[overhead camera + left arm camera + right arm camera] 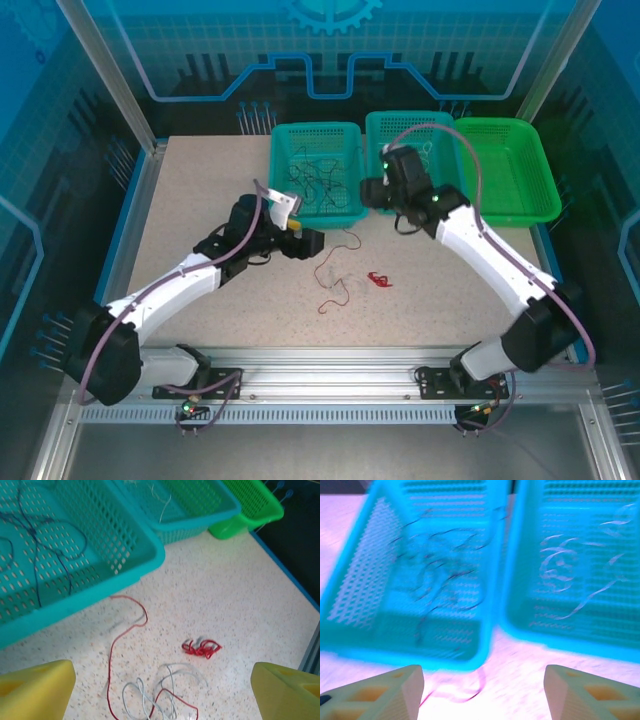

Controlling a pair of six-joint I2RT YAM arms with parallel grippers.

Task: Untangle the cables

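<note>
**A:** How do the arms sit?

**B:** The left arm stretches out well above the table. The left gripper is just short of the first teal basket, its jaws spread wide with nothing between the yellow fingers. The right arm bends in from its side, and the right gripper hangs over the front rims where that basket meets the second teal basket. Its jaws are also parted and empty.

**A:** And the cables?

**B:** Loose on the speckled tabletop, near the left gripper. A thin red wire snakes out from the basket's front wall, and whitish wire loops over its lower end. A small red bundle lies apart to the right.

**A:** Anything in the baskets?

**B:** Dark wires lie in the first basket and pale wires in the second (the right wrist view is blurred, so strands can't be counted). Both are perforated plastic, like the green basket beside them.
</note>
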